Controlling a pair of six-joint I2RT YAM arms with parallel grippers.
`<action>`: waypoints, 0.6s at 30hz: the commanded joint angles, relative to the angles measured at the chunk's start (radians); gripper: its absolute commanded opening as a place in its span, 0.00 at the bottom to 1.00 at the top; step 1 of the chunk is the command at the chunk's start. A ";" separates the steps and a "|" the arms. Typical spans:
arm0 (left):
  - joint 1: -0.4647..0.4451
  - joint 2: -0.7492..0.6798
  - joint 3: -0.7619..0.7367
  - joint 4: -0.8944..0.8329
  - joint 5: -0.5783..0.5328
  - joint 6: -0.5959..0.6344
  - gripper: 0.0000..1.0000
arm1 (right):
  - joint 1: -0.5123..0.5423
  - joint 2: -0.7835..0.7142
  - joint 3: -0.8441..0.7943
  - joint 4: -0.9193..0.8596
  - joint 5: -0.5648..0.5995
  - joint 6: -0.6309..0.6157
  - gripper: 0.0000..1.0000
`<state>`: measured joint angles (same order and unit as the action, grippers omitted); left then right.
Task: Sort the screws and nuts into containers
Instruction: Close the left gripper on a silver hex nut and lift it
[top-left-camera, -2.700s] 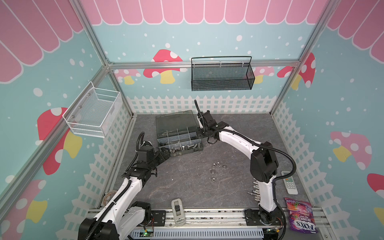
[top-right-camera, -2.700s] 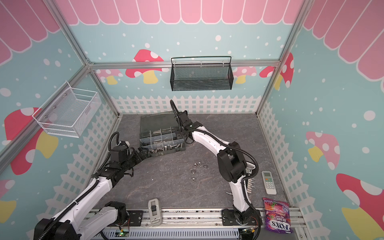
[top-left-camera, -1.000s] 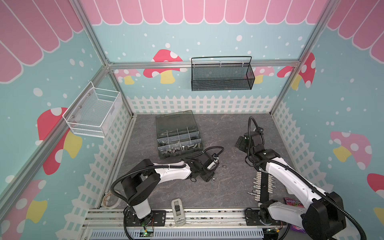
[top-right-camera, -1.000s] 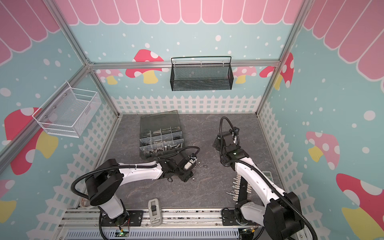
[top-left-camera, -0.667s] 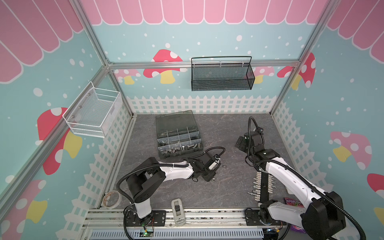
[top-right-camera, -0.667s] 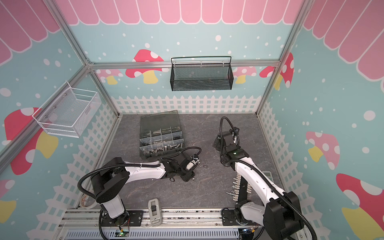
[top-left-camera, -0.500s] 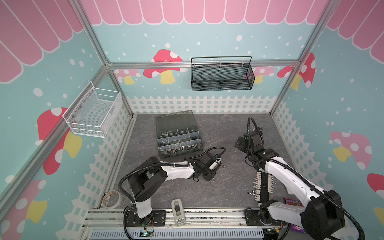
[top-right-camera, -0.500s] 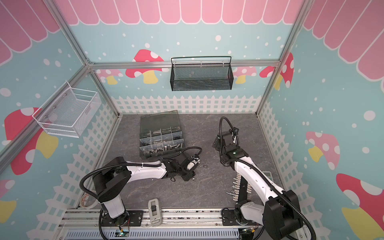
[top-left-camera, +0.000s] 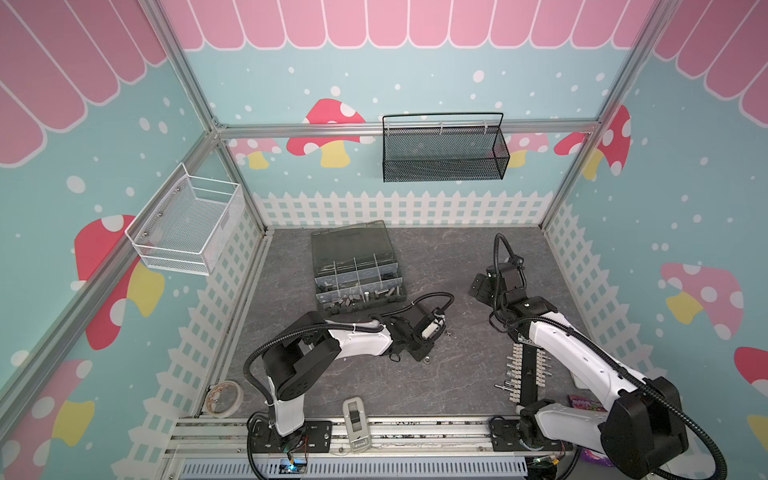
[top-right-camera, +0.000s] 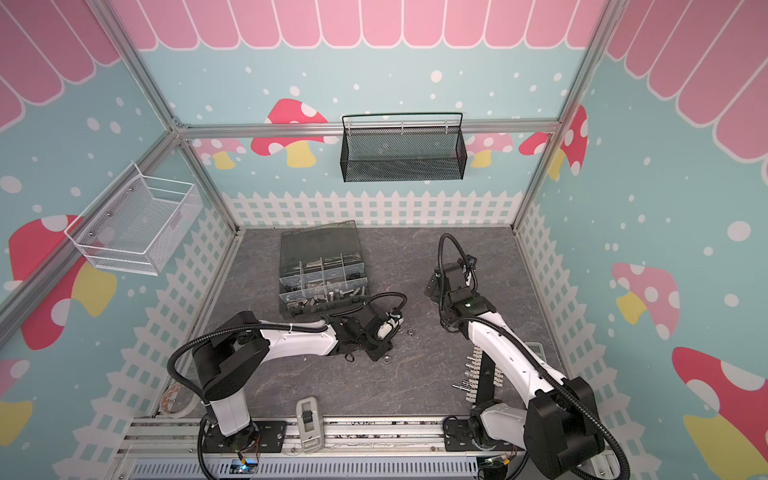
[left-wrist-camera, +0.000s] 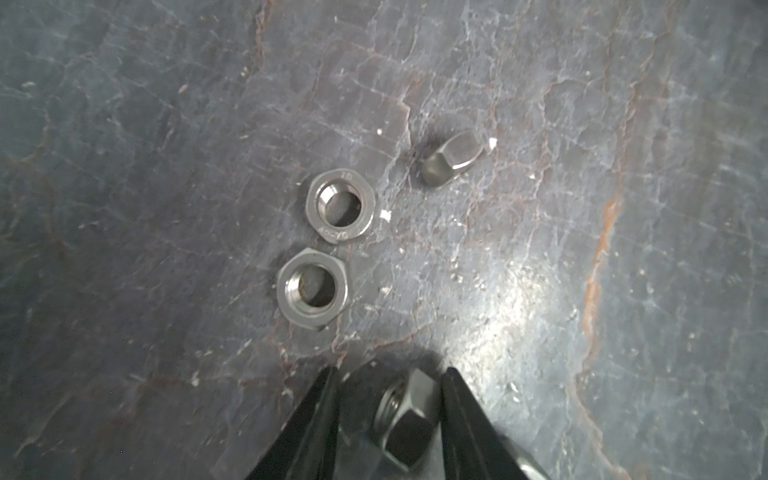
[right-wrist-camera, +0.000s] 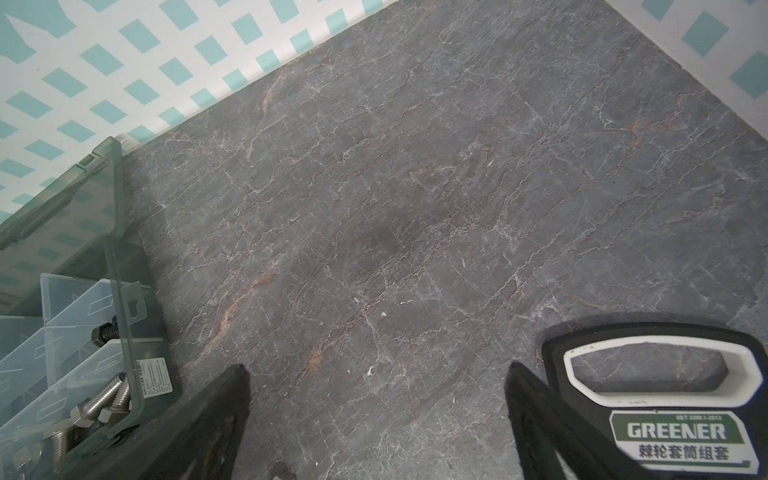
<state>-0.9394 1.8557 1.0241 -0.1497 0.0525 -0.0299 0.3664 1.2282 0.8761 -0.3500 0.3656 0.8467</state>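
While my left arm lies low across the grey table (top-left-camera: 436, 266), the organiser box (top-left-camera: 402, 289) sits at the back of the work area, left of centre, with its smoky lid (top-left-camera: 352, 245) standing open. Screws (right-wrist-camera: 104, 397) lie in its near compartments (right-wrist-camera: 70, 307). Right of the box, my left gripper (left-wrist-camera: 391, 371) is down at the tabletop, jaws part-way apart around a dark nut (left-wrist-camera: 405, 419). One finger (left-wrist-camera: 467, 415) touches the nut's side and a thin gap shows at the other, so I have no clamp on it. Just beyond the tips, two nuts (left-wrist-camera: 340, 205) lie flat close together and a third nut (left-wrist-camera: 453, 158) rests tilted on its edge. Farther right, my right gripper (right-wrist-camera: 377, 368) hangs over the table, jaws spread wide and holding nothing. Nearer than that gripper, a black-and-white rack (top-left-camera: 527, 376) lies under my right forearm, and its handle (right-wrist-camera: 656, 395) reads GREENER.
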 joint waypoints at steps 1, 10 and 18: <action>-0.006 0.026 0.014 0.001 0.029 0.005 0.39 | -0.005 0.006 -0.003 0.008 0.001 0.016 0.97; -0.007 0.003 -0.008 -0.003 0.047 -0.011 0.12 | -0.006 0.012 0.001 0.013 -0.010 0.018 0.97; -0.006 -0.073 -0.032 -0.007 0.009 -0.021 0.03 | -0.006 0.027 0.011 0.012 -0.022 0.016 0.97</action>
<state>-0.9394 1.8339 1.0027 -0.1467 0.0795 -0.0494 0.3664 1.2461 0.8761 -0.3454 0.3458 0.8467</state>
